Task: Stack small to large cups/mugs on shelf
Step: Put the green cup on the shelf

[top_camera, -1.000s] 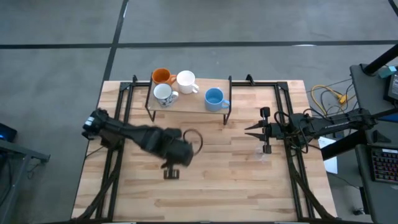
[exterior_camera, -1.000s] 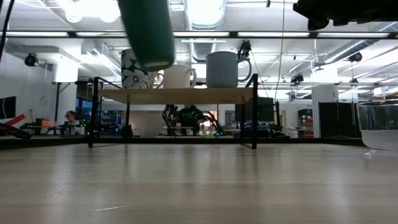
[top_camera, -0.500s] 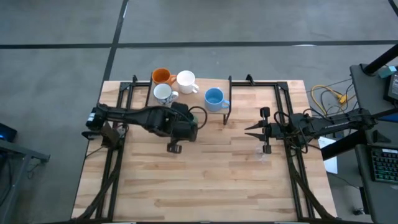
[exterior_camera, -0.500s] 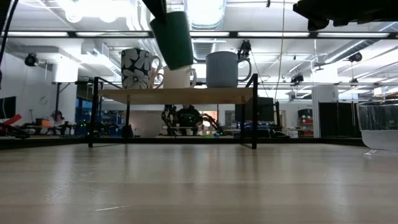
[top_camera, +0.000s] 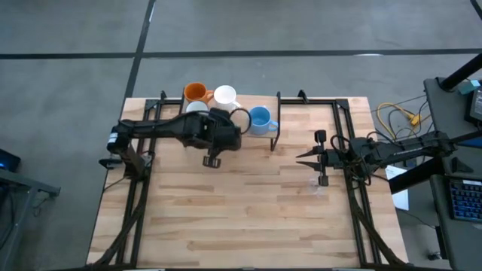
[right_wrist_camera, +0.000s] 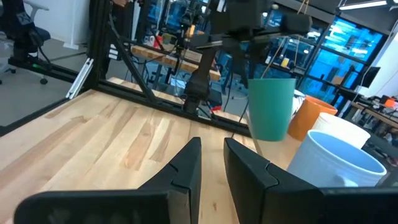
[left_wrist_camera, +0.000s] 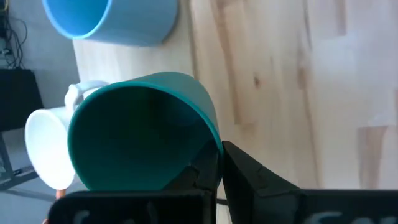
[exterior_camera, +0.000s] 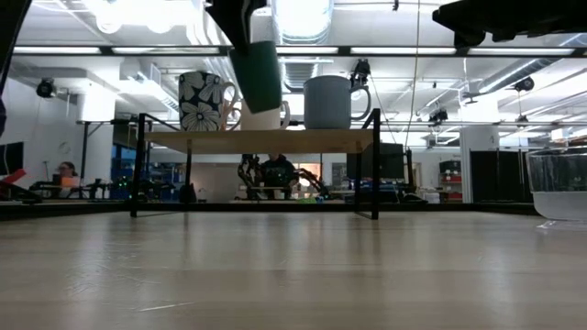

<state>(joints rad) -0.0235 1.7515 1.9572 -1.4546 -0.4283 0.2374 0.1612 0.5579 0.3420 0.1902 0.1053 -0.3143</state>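
My left gripper (left_wrist_camera: 217, 163) has its fingers clamped on the rim of the dark green cup (left_wrist_camera: 140, 137), held above the shelf (exterior_camera: 257, 140) between the plain white mug (left_wrist_camera: 50, 146) and light blue mug (top_camera: 260, 119). My right gripper (top_camera: 300, 157) waits mid-counter, fingers slightly apart, empty.

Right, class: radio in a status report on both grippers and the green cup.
Left gripper shut on dark green cup, above shelf. Right gripper idle, empty. Blue mug close beside.

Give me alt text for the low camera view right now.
The left gripper holds a dark green cup just above the shelf, in front of a white mug with dark markings and a light blue mug. A clear glass stands far right.
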